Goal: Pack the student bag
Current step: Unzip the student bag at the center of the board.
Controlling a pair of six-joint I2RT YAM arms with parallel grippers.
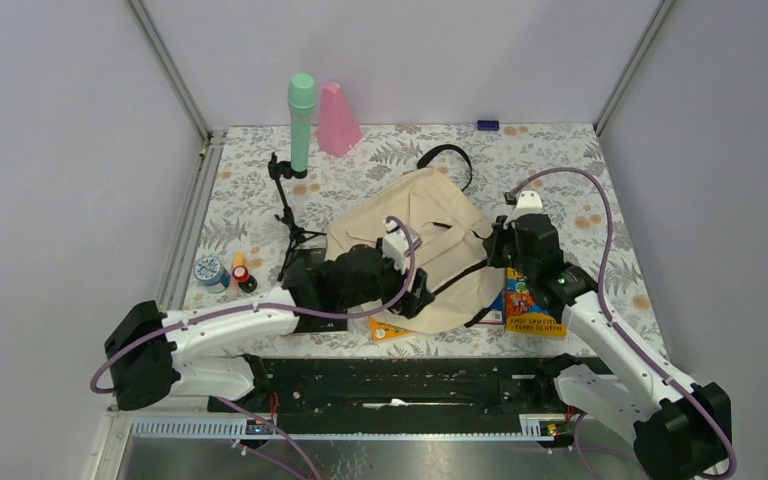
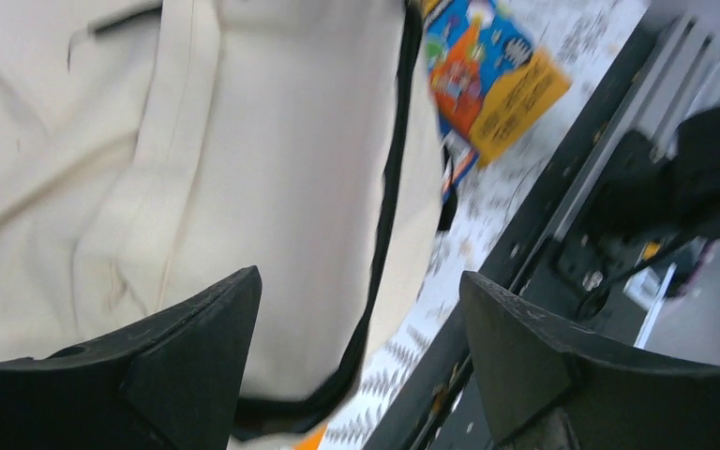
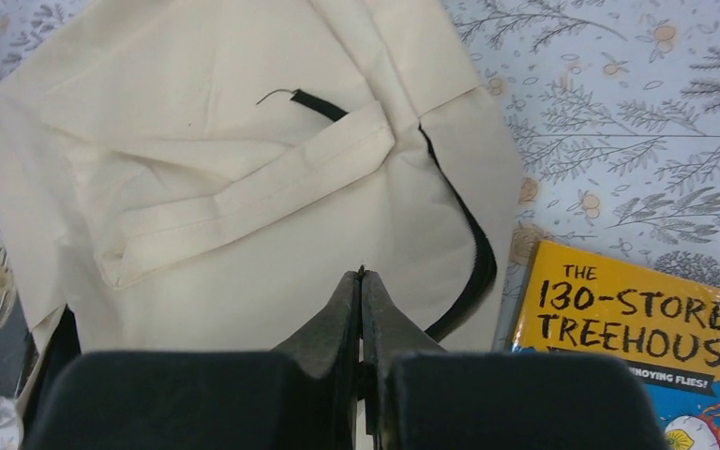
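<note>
Cloth of student bag (image 3: pixel 244 187) is lying just under both tools. L gripper (image 2: pixel 358 277) is hanging wide open, nothing btwn its fingers. R gripper (image 3: pixel 361 277) is sitting fully closed, tips over the cloth; can't tell if it's pinching any, w/ book (image 3: pixel 637 309) lying to its right.

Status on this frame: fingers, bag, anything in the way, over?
Left gripper fingers open, empty, over the bag. Right gripper fingers shut above the cloth. Bag lies flat; book outside it, at its right edge. Nothing in the way.
</note>
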